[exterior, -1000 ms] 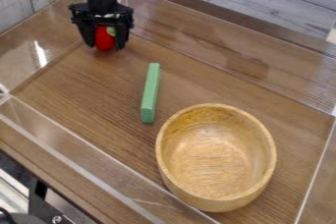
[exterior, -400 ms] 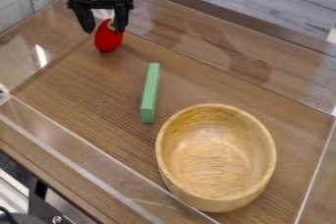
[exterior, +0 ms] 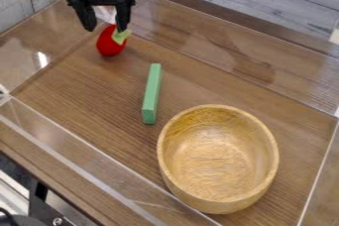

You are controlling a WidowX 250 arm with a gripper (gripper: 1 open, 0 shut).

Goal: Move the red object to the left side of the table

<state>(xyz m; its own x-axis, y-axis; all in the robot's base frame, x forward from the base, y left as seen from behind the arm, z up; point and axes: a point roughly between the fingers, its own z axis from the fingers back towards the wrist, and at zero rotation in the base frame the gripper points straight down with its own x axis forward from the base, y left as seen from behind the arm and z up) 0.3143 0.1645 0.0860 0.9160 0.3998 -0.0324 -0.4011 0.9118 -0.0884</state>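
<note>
one gripper (exterior: pixel 102 17) hangs with jaws wide apart, holding nothing, just above the red object (exterior: pixel 110 41). the red object lies on the table (exterior: pixel 79 91) at about 10 o'clock. green bar (exterior: pixel 153 93) lies near centre, bowl (exterior: pixel 219 158) at 5 o'clock.

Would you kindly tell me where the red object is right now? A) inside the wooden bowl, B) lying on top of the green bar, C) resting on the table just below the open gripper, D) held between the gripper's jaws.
C: the red object sits on the table while the gripper hangs open above it, its jaws clear of the fruit.
</note>
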